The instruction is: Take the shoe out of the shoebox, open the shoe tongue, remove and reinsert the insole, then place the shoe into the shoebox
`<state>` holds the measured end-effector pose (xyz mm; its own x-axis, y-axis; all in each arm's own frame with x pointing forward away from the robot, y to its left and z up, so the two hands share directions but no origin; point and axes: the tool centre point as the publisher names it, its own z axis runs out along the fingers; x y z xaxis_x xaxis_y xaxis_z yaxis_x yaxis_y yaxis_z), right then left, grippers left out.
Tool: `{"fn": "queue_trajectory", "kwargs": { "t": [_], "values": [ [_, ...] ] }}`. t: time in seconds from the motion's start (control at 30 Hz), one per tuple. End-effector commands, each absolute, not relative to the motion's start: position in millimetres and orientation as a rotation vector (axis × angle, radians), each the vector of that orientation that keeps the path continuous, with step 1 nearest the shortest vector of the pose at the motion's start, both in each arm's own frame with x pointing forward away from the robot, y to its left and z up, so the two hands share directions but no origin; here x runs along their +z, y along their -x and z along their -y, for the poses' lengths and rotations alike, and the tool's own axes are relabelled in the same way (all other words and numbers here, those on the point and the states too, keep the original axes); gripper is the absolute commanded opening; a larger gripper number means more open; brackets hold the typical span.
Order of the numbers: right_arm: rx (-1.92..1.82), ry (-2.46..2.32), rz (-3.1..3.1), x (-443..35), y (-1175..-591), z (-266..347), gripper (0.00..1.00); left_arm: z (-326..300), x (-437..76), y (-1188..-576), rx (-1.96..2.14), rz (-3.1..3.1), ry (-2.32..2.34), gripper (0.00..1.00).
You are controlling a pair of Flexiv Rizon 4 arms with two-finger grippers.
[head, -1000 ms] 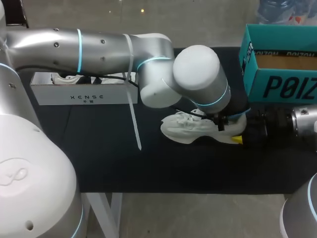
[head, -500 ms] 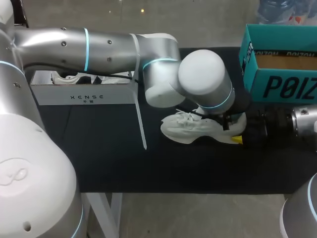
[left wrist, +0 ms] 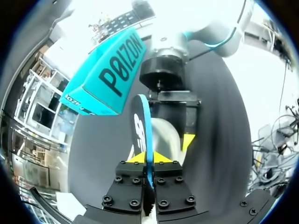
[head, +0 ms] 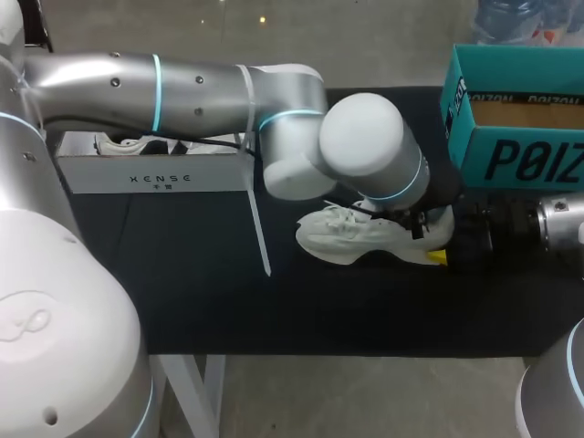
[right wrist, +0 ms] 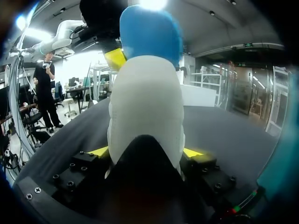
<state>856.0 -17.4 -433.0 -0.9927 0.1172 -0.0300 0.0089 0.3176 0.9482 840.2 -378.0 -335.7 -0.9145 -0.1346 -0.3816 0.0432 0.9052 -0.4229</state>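
Note:
A white shoe (head: 342, 235) lies on the black mat, toe toward my left side. My right gripper (head: 444, 255) comes in from the right and is shut on the shoe's heel (right wrist: 145, 107), a yellow tip on each side. My left arm reaches across over the shoe. Its gripper (left wrist: 150, 156) is shut on the thin blue-and-black insole (left wrist: 140, 121), which stands on edge out of the shoe's opening (left wrist: 164, 135). From the right wrist, the insole's blue end (right wrist: 149, 32) rises above the heel. The teal shoebox (head: 511, 155) stands open at the back right.
A long white box (head: 155, 173) with another white shoe (head: 119, 143) in it sits at the back left. A white strap (head: 258, 228) hangs from my left forearm. Bare black mat (head: 201, 301) lies in front of the shoe.
My left gripper's fingers have closed onto the insole. The left wrist shifted slightly to the right over the shoe. The right gripper and the shoe kept still.

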Motion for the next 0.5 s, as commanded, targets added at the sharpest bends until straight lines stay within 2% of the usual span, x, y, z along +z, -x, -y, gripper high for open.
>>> {"fn": "queue_trajectory", "kwargs": {
  "t": [0.03,0.3,0.5],
  "values": [
    [1.777,-0.119,-2.473,-437,-858,16,0.0,372,-326,-834,-0.625,-2.655,0.063,0.0],
    [1.777,-0.119,-2.473,-437,-858,16,0.0,385,-307,-826,-0.704,-2.658,0.067,0.0],
    [1.777,-0.119,-2.473,-437,-858,16,0.0,404,-270,-800,-0.815,-2.648,0.041,0.0]
  ]
}}
